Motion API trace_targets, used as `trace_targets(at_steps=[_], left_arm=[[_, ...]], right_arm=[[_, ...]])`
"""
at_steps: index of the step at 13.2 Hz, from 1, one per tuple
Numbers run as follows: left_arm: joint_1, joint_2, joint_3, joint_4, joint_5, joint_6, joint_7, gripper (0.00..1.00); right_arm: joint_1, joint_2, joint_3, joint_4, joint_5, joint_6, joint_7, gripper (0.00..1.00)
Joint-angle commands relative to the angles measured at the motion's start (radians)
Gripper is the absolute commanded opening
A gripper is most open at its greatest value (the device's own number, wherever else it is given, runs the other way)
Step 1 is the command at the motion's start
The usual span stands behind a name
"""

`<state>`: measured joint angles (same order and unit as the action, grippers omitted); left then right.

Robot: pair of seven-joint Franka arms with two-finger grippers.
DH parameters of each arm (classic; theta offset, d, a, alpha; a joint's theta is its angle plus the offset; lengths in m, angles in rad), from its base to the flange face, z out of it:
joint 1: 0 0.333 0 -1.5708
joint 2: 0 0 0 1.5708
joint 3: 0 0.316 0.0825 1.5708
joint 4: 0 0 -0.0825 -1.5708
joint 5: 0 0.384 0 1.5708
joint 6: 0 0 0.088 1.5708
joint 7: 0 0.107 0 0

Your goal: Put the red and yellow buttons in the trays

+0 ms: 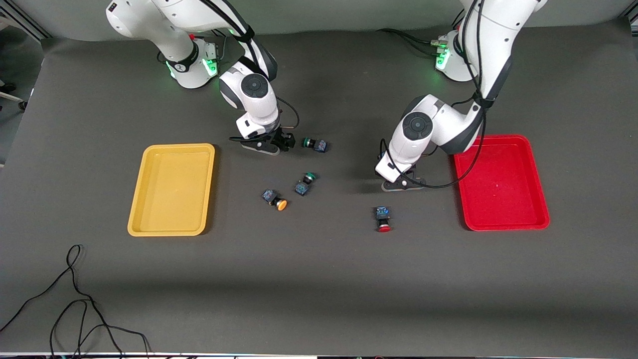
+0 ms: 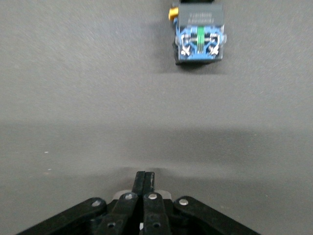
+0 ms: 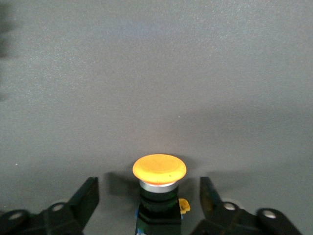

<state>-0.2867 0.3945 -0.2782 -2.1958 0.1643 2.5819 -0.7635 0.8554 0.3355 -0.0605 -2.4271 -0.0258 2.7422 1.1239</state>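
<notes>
The yellow button (image 3: 159,169) would be light and hard, like a little plastic toy. Its round cap looked smooth and might slip, so the boxy dark body under the cap was the best place to pinch it. It might roll or tip over if only one finger pushed it.

This button had a flat, round, orange-yellow cap on a shiny ring, with a dark block below. It sat on the bench (image 1: 319,279) between the two fingers of the right claw (image 3: 149,186). The claw was wide open, with one finger on each side of the button and a gap on both sides, so it held nothing. In the front view the right claw (image 1: 276,142) was low on the bench, near the yellow tray (image 1: 172,229), and it hid that button.

The other yellow button (image 1: 275,199) lay on its side, nearer the front camera. A red button (image 1: 384,219) lay on its side too, with its red cap toward the front camera. I could see only one red button. Two green buttons (image 1: 314,144) lay in the middle of the bench.

The left claw (image 1: 401,185) was low over the bench, beside the red tray (image 1: 501,227). Its fingers (image 2: 145,178) were pressed tight together and held nothing. The left wrist view showed the blue back of a button (image 2: 199,36) on the bench a little way ahead of the claw.

No button was in either tray.
</notes>
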Motion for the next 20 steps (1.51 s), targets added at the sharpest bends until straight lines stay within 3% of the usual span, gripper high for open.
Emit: trace_targets(at_steps=[1,2,3,4,6,8,10,13,15,17,20], left_arm=[[-0.008,-0.118,0.008,0.057,0.017,-0.22,-0.011,0.0],[-0.005,-0.123,0.008,0.1,0.017,-0.302,-0.011,0.0],[-0.002,-0.123,0.007,0.123,0.015,-0.339,-0.011,0.14],[0.0,-0.12,0.008,0.116,0.017,-0.335,-0.016,0.78],[0.004,-0.118,0.008,0.114,0.015,-0.332,-0.016,0.95],[0.0,-0.103,0.008,0.1,0.015,-0.284,-0.028,0.98],[-0.006,-0.077,0.007,0.044,0.015,-0.154,-0.046,0.97],[-0.044,-0.008,0.008,0.022,0.017,-0.042,-0.118,0.94],[-0.045,0.012,0.008,0.004,0.018,-0.005,-0.12,0.89],[-0.042,0.021,0.008,-0.033,0.061,0.056,-0.12,0.79],[-0.035,0.023,0.01,-0.059,0.09,0.081,-0.12,0.61]], right_arm=[[-0.001,0.014,-0.002,0.019,-0.025,0.01,0.01,0.38],[-0.002,0.007,-0.002,0.02,-0.025,0.002,0.004,0.28],[-0.002,0.001,-0.004,0.026,-0.025,-0.001,0.001,0.2],[-0.002,-0.01,-0.004,0.029,-0.025,-0.004,0.002,0.18],[-0.002,-0.053,-0.004,0.078,-0.022,-0.127,0.005,0.18],[-0.006,-0.096,-0.005,0.21,-0.009,-0.36,0.002,0.18],[-0.006,-0.096,-0.007,0.369,-0.003,-0.546,-0.015,0.17],[-0.036,-0.108,-0.054,0.551,0.108,-0.738,-0.212,0.17],[-0.038,-0.11,-0.135,0.624,0.132,-0.849,-0.375,0.17],[-0.038,-0.133,-0.24,0.625,0.132,-0.874,-0.569,0.18],[-0.038,-0.136,-0.457,0.619,0.132,-0.891,-0.937,0.17]])
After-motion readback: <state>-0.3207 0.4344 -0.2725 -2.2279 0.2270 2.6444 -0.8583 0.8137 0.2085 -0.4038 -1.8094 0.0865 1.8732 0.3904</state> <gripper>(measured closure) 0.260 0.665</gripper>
